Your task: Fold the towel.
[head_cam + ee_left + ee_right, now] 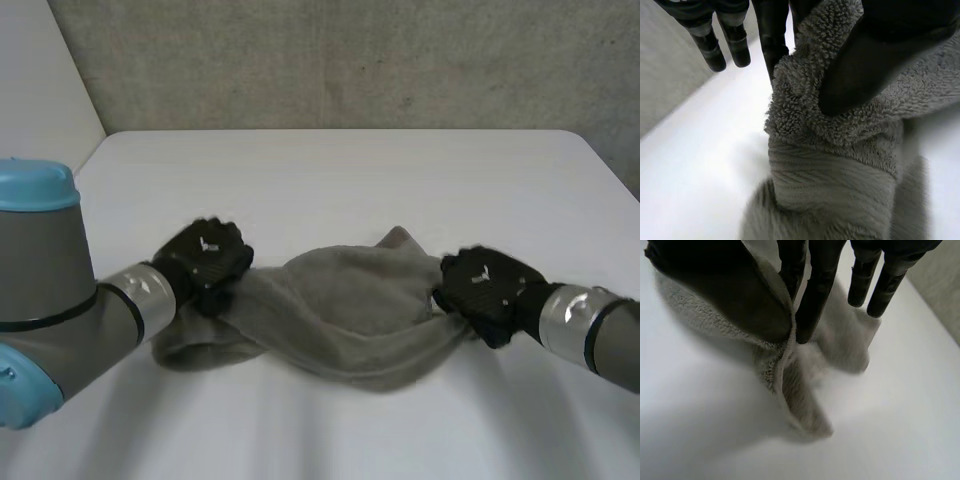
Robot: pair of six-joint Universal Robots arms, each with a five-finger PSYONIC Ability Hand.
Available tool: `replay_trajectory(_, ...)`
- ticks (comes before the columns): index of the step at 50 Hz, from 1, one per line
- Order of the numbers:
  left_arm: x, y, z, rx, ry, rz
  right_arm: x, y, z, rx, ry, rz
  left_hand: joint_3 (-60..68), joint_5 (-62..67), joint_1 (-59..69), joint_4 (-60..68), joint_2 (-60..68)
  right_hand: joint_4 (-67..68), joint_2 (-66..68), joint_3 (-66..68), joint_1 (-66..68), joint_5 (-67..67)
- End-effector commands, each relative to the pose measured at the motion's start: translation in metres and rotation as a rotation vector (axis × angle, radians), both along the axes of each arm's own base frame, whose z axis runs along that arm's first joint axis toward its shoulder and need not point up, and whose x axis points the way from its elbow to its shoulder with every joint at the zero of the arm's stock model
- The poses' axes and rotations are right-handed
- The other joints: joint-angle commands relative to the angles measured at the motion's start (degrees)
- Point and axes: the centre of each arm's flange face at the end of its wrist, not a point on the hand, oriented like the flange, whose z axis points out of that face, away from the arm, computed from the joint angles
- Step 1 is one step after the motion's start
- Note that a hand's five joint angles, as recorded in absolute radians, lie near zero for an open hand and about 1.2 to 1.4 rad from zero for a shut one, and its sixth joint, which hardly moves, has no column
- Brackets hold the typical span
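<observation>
Head view's got the grey fluffy terry towel (340, 310) bunched up in a rumpled strip across the near middle of the white table (330, 180). On its left end the black left hand (205, 258) is pinching it, thumb against fingers. The black right hand (485, 285) grips the right end the same way.

Seemingly a robotics lab: grey robot arms (50, 280) at a white table (340, 170) against a rough grey wall (350, 60).
</observation>
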Motion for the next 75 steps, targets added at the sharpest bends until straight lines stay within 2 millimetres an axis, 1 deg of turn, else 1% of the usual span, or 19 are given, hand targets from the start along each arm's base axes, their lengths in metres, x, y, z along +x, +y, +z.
replay_trajectory(1, -0.011, -0.071, 0.038, -0.256, 0.099, 0.112, 0.027, -0.039, 0.035, -0.092, -0.153, -0.001, -2.96, 4.80, 6.58, -3.36, 6.35, -4.37, 4.79, -2.48, 3.96, 3.06)
replay_trajectory(3, -0.011, -0.086, 0.055, -0.333, 0.130, 0.156, 0.044, -0.063, 0.080, -0.215, -0.278, -0.009, -2.96, 4.80, 6.58, -3.36, 6.35, -4.37, 4.79, -2.48, 3.96, 3.06)
replay_trajectory(4, -0.011, -0.086, 0.055, -0.334, 0.130, 0.156, 0.044, -0.064, 0.080, -0.216, -0.279, -0.009, -2.96, 4.80, 6.58, -3.36, 6.35, -4.37, 4.79, -2.48, 3.96, 3.06)
replay_trajectory(6, -0.015, -0.104, 0.096, -0.509, 0.221, 0.199, 0.047, -0.085, 0.145, -0.384, -0.447, -0.069, -2.96, 4.80, 6.58, -3.36, 6.35, -4.37, 4.79, -2.48, 3.96, 3.06)
replay_trajectory(7, -0.015, -0.104, 0.096, -0.510, 0.222, 0.199, 0.047, -0.085, 0.146, -0.384, -0.447, -0.069, -2.96, 4.80, 6.58, -3.36, 6.35, -4.37, 4.79, -2.48, 3.96, 3.06)
replay_trajectory(8, -0.016, -0.108, 0.115, -0.597, 0.277, 0.202, 0.046, -0.090, 0.176, -0.454, -0.550, -0.105, -2.96, 4.80, 6.58, -3.36, 6.35, -4.37, 4.79, -2.48, 3.96, 3.06)
replay_trajectory(9, -0.014, -0.105, 0.142, -0.702, 0.340, 0.206, 0.046, -0.090, 0.177, -0.455, -0.551, -0.105, -2.96, 4.80, 6.58, -3.36, 6.35, -4.37, 4.79, -2.48, 3.96, 3.06)
replay_trajectory(10, -0.014, -0.104, 0.143, -0.703, 0.341, 0.206, 0.042, -0.091, 0.204, -0.515, -0.652, -0.123, -2.96, 4.80, 6.58, -3.36, 6.35, -4.37, 4.79, -2.48, 3.96, 3.06)
replay_trajectory(11, -0.008, -0.097, 0.170, -0.798, 0.404, 0.212, 0.038, -0.087, 0.226, -0.563, -0.740, -0.127, -2.96, 4.80, 6.58, -3.36, 6.35, -4.37, 4.79, -2.48, 3.96, 3.06)
replay_trajectory(15, 0.004, -0.079, 0.195, -0.885, 0.492, 0.207, 0.033, -0.073, 0.246, -0.597, -0.839, -0.099, -2.96, 4.80, 6.58, -3.36, 6.35, -4.37, 4.79, -2.48, 3.96, 3.06)
replay_trajectory(18, 0.012, -0.073, 0.185, -0.871, 0.514, 0.205, 0.032, -0.063, 0.232, -0.561, -0.825, -0.076, -2.96, 4.80, 6.58, -3.36, 6.35, -4.37, 4.79, -2.48, 3.96, 3.06)
replay_trajectory(23, 0.026, -0.071, 0.128, -0.719, 0.435, 0.225, 0.033, -0.049, 0.198, -0.502, -0.759, -0.035, -2.96, 4.80, 6.58, -3.36, 6.35, -4.37, 4.79, -2.48, 3.96, 3.06)
replay_trajectory(28, 0.036, -0.037, 0.048, -0.485, 0.334, 0.183, 0.033, -0.036, 0.147, -0.444, -0.624, -0.013, -2.96, 3.49, 5.27, -3.36, 5.04, -4.37, 4.79, -2.48, 3.96, 3.06)
replay_trajectory(30, 0.039, -0.029, 0.030, -0.429, 0.311, 0.183, 0.031, -0.021, 0.093, -0.356, -0.487, 0.017, -2.96, -7.46, -5.67, -3.36, -5.91, -4.37, 4.79, -2.48, 3.96, 3.06)
replay_trajectory(34, 0.047, -0.009, -0.007, -0.298, 0.256, 0.199, 0.030, -0.002, 0.055, -0.287, -0.401, 0.046, -2.96, -55.30, -53.51, -3.36, -53.75, -4.37, 4.79, -2.48, 3.96, 3.06)
replay_trajectory(40, 0.051, 0.006, -0.029, -0.174, 0.204, 0.209, 0.026, 0.014, -0.001, -0.153, -0.291, 0.049, -2.96, -56.24, -54.46, -3.36, -54.69, -4.37, 4.79, -2.48, 3.96, 3.06)
replay_trajectory(46, 0.054, 0.009, -0.028, -0.115, 0.180, 0.225, 0.025, 0.010, -0.016, -0.103, -0.270, 0.030, -2.96, -58.26, -56.48, -3.36, -56.71, -4.37, 4.79, -2.48, 3.96, 3.06)
replay_trajectory(62, 0.045, -0.014, 0.023, -0.241, 0.232, 0.197, 0.025, 0.012, -0.018, -0.094, -0.268, 0.030, -2.96, -59.27, -57.48, -3.36, -57.72, -4.37, 4.79, -2.48, 3.96, 3.06)
replay_trajectory(75, 0.024, -0.068, -0.037, -0.020, 0.038, 0.081, 0.022, 0.014, -0.022, -0.075, -0.263, 0.020, -2.96, -58.93, -57.15, -3.36, -57.38, -4.37, 4.79, -2.48, 3.96, 3.06)
